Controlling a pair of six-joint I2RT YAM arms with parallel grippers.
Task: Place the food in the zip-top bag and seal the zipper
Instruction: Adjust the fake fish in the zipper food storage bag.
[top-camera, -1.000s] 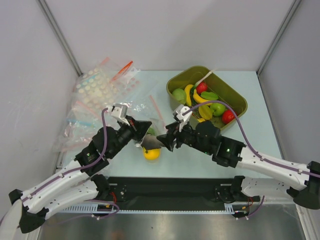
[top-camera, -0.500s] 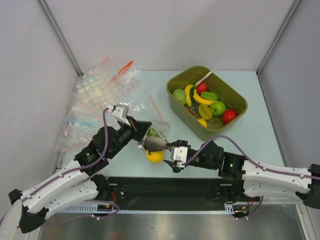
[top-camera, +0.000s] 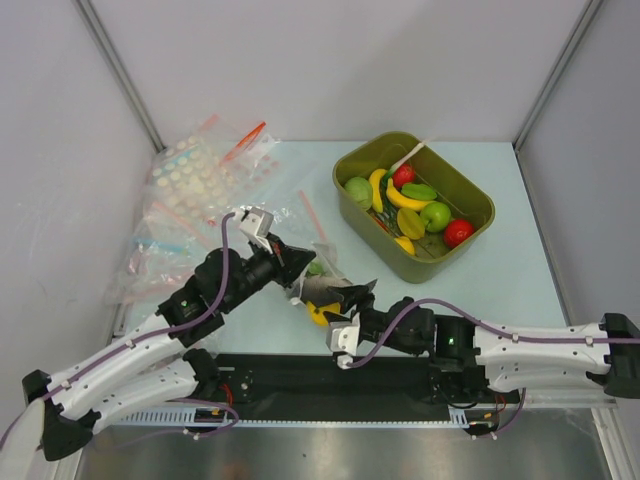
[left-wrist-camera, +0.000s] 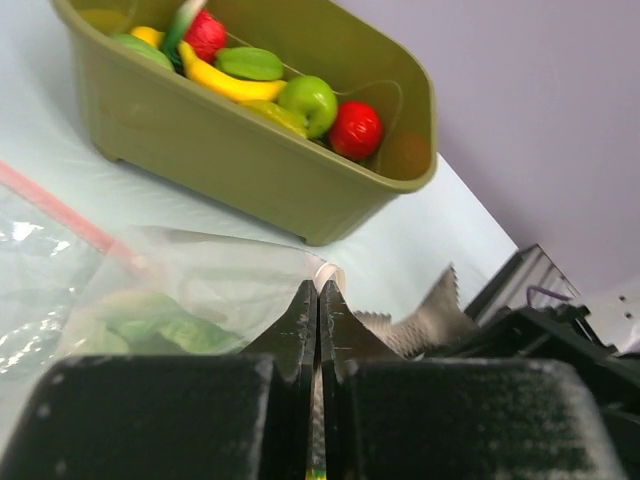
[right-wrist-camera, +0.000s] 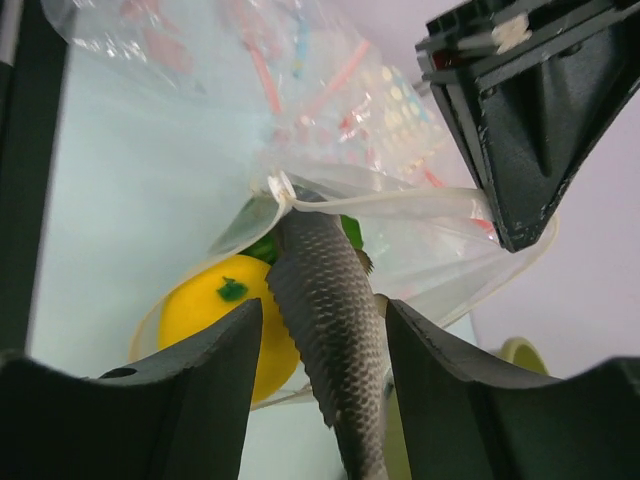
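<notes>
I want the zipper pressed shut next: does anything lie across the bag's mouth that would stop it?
Yes. A grey toy fish sticks out through the mouth of the zip-top bag, flanked by the fingers of the right pincer, so the zipper cannot close there. The yellow fruit appears to be inside already.

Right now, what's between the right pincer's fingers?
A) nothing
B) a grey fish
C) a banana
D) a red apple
B: the right wrist view shows a grey scaly toy fish between the fingers of the right pincer.
</notes>
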